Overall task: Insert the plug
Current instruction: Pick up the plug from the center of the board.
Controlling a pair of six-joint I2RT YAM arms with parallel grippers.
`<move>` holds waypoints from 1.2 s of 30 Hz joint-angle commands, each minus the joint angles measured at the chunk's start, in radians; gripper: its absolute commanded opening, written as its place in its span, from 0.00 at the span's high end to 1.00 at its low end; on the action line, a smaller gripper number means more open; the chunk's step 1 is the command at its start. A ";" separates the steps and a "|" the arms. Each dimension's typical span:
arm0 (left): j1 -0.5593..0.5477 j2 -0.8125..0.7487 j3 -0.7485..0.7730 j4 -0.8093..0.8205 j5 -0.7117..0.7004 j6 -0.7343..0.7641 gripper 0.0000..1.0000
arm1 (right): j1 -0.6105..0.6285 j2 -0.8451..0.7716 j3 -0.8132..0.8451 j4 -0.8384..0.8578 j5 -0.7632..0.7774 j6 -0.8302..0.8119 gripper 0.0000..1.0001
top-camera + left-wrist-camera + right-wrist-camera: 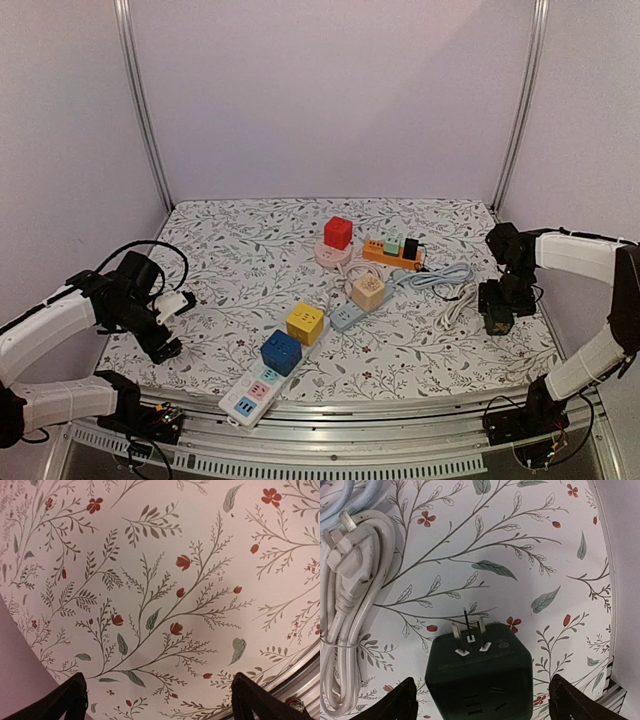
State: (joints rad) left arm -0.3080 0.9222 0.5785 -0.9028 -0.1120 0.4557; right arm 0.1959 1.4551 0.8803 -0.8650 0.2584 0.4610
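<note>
The plug is a dark green cube (479, 672) lying on the floral cloth with its three metal prongs (470, 630) pointing sideways, toward the back of the table. My right gripper (480, 700) hangs over it, one finger (400, 702) on each side with a gap to the cube, so it is open and holds nothing. In the top view the cube (499, 320) sits near the table's right edge under that gripper (497, 300). My left gripper (160, 700) is open over bare cloth near the left front (165, 350). Power strips lie mid-table: white (258, 390), grey-blue (350, 317), orange (390, 252).
A coiled white cable with its plug (350, 605) lies just left of the green cube. Blue (281, 352), yellow (305, 324), beige (367, 291) and red (338, 233) cube adapters sit on the strips. The table's right edge (612, 630) is close by.
</note>
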 commanded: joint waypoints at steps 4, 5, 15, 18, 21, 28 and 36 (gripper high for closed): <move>0.014 -0.001 0.006 0.005 0.014 0.001 0.01 | -0.004 0.062 -0.019 0.067 -0.042 -0.018 0.15; 0.014 0.000 0.006 0.004 0.014 0.001 0.01 | -0.004 0.068 -0.021 0.070 -0.043 -0.018 0.16; 0.016 0.004 0.006 0.004 0.018 0.001 0.01 | -0.005 0.055 -0.027 0.071 -0.059 -0.018 0.68; 0.017 0.005 0.006 0.004 0.019 0.003 0.00 | -0.005 0.038 -0.002 0.034 -0.055 -0.027 0.88; 0.015 0.007 0.007 0.003 0.021 0.005 0.00 | -0.003 -0.009 0.060 -0.025 -0.086 -0.058 1.00; 0.010 0.024 0.106 -0.107 0.102 0.087 0.10 | 0.080 -0.229 0.274 -0.083 -0.389 -0.214 1.00; 0.005 -0.267 0.433 -0.266 0.259 0.769 0.04 | 0.413 -0.281 0.492 -0.044 -0.700 -0.389 1.00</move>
State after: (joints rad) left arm -0.3065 0.8062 0.8856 -1.0836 -0.0078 0.7895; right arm 0.4919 1.1545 1.3174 -0.9138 -0.2363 0.1864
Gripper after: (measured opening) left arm 0.921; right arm 0.581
